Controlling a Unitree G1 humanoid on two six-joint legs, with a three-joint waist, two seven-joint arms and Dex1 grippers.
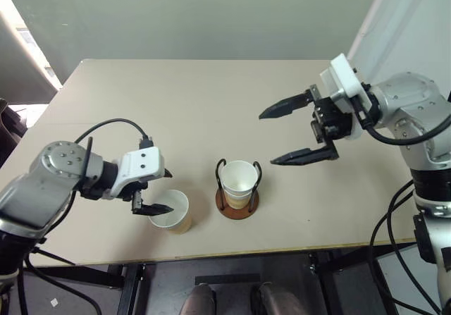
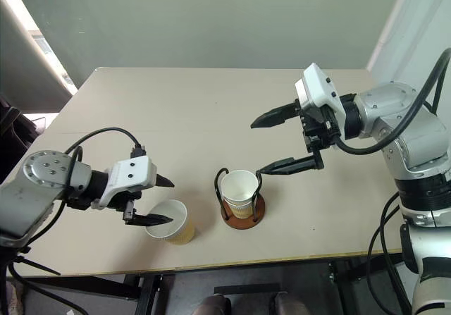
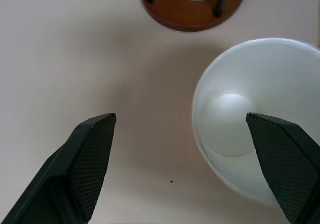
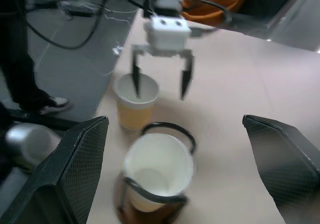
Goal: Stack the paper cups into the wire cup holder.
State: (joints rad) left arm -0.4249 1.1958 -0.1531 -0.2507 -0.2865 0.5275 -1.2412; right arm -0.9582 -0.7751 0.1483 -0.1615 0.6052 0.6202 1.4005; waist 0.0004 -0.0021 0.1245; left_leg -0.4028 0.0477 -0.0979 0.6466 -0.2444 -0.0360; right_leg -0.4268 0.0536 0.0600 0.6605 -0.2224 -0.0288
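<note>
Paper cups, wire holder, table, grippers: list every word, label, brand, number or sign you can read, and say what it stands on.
None can be read.
Loose paper cup: plain ribbed wall, no print.
Cups in the wire cup holder: no print.
Holder's base: bare wood.
Table: no marks.
Left gripper and right gripper: no labels.

We cannot count the cups (image 1: pixel 238 182) in the holder (image 1: pixel 237 204): from outside they look like at least two, and any more nested inside them are hidden. The outer cup's lower wall sits behind the wire loops and its bottom is out of sight. In the left wrist view the holder's base (image 3: pixel 192 13) is cut off by the picture's edge, as is the free cup (image 3: pixel 260 119). In the right wrist view the left gripper (image 4: pixel 161 81) is blurred, and a person's leg (image 4: pixel 22 58) is cut off above.
</note>
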